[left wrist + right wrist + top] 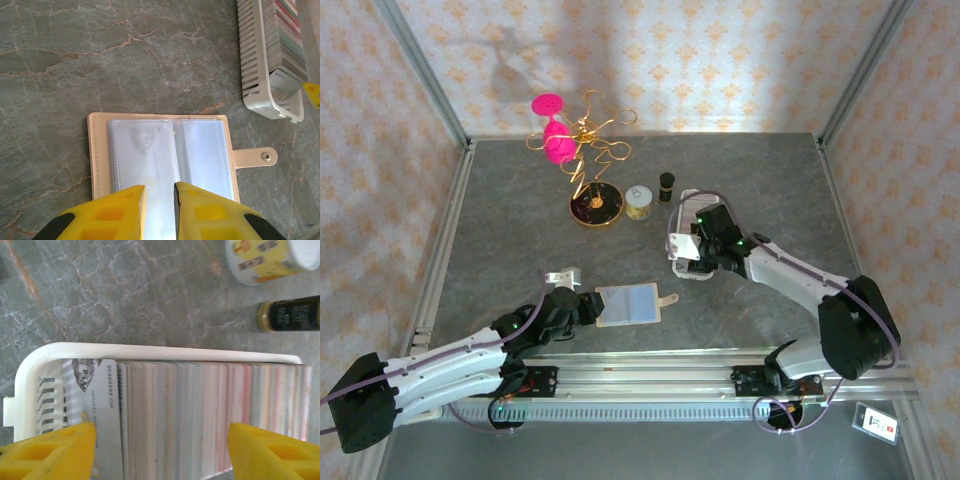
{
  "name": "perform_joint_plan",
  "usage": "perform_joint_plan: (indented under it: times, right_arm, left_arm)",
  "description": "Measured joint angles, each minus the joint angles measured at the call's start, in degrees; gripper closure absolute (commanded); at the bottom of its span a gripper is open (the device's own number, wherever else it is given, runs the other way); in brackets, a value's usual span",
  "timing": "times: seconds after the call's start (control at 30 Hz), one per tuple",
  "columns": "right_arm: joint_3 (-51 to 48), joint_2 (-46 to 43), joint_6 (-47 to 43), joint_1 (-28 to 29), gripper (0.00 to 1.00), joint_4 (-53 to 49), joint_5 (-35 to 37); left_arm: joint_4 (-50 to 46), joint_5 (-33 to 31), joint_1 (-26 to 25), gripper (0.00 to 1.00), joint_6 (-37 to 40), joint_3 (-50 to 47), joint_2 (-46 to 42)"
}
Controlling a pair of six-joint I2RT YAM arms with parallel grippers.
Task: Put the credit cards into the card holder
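Note:
The card holder [100,155] lies open and flat, a cream wallet with clear sleeves and its snap tab [255,157] to the right. My left gripper [160,187] rests over the holder's near edge; its jaws stand a narrow gap apart with a sleeve showing between them, and I cannot tell if they pinch it. In the top view the left gripper [588,306] is at the holder's [630,303] left side. The credit cards [200,415] stand packed in a white tray [150,351], a silver-grey card [97,405] at the front. My right gripper [160,450] is open wide, straddling the stack.
A small yellow-labelled tin [265,257] and a dark little bottle [290,315] stand just beyond the tray. Further back is a gold wire stand [596,208] with pink pieces [556,145]. Metal frame rails run along the table's sides and near edge.

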Motion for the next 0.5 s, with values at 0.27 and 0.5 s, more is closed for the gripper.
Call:
perform_joint_plan:
  times: [0.27,0.5]
  right_arm:
    - [1.90,5.97,-0.04,0.31,0.36,-0.96,0.07]
    - [1.99,6.80,-1.05,0.52,0.52,0.57,1.68]
  left_arm:
    - [0.00,0.02,0.00,0.77,0.00,-0.09,0.02]
    - [0.17,0.04,0.00,0.78,-0.02,-0.44,0.50]
